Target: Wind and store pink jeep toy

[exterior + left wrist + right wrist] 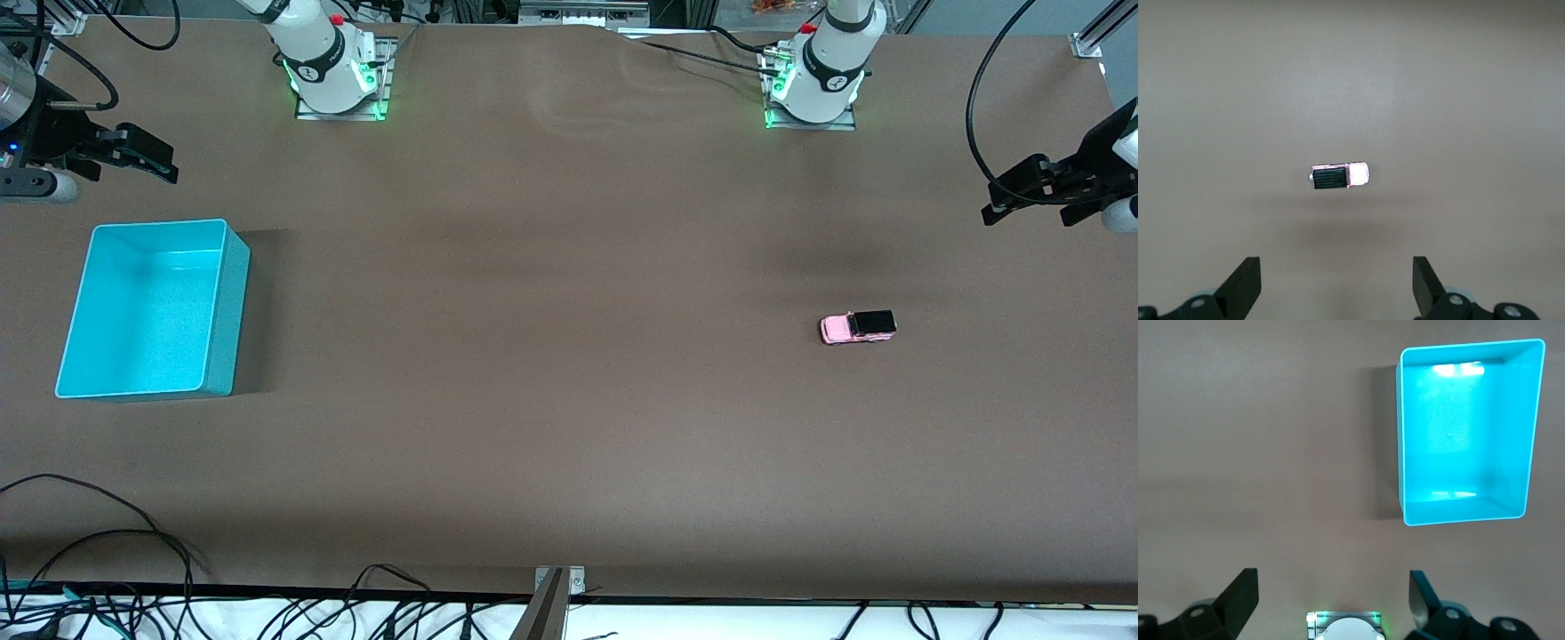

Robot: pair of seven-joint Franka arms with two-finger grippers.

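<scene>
We see the pink jeep toy (858, 327) on the brown table (551, 373) toward the left arm's end. Our left tool (1337, 288) hangs wide open and empty above it. Our right tool (1331, 603) waits, open and empty, near the turquoise bin (227, 311) at the right arm's edge.

Brown table (551, 356), black cables (107, 551) along its edge

Front view: we look down from high across the table (569, 400), facing both bases.
Left wrist view: straight down; shares the jeep (1340, 176).
Right wrist view: straight down; shares the bin (1531, 427).
</scene>
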